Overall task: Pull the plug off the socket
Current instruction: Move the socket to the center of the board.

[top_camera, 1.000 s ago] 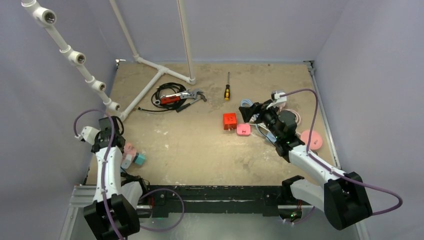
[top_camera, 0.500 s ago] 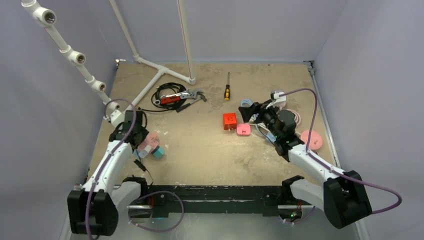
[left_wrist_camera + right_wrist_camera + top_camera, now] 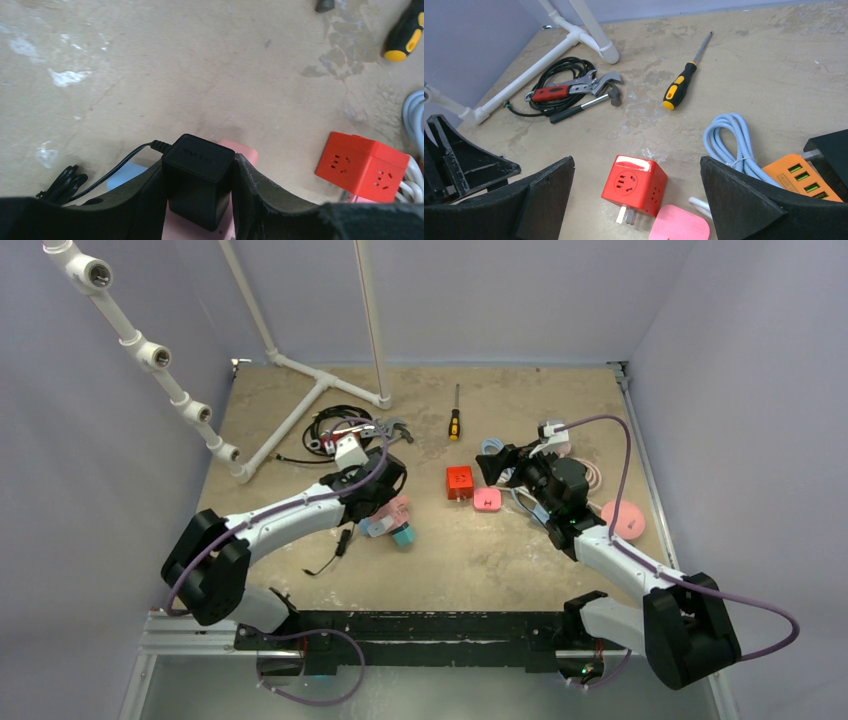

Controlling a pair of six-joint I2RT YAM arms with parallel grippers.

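My left gripper [image 3: 199, 170] is shut on a black plug [image 3: 200, 172], one finger pressed against each of its sides. The plug sits in a pink socket [image 3: 244, 150], and its thin black cord [image 3: 125, 157] runs off to the left. A light blue part [image 3: 122, 175] shows beside the socket. From above, the left gripper [image 3: 383, 502] hangs over the pink socket [image 3: 399, 508] and its teal end [image 3: 404, 536] near the table's middle; the plug itself is hidden there. My right gripper [image 3: 636, 160] stands wide open above a red cube socket [image 3: 636, 182], holding nothing.
Near the red cube [image 3: 460, 482] lie a pink adapter [image 3: 487, 500], a coiled pale blue cable [image 3: 729, 135] and an orange USB strip [image 3: 796, 172]. Further back are a screwdriver [image 3: 454, 422], a wrench on black cable [image 3: 350, 435] and white pipes [image 3: 290, 425]. A pink disc [image 3: 625, 518] lies right.
The left arm has swung from the table's left edge toward the middle, carrying the plug and pink socket with it, cord trailing behind. The right arm has hardly moved.
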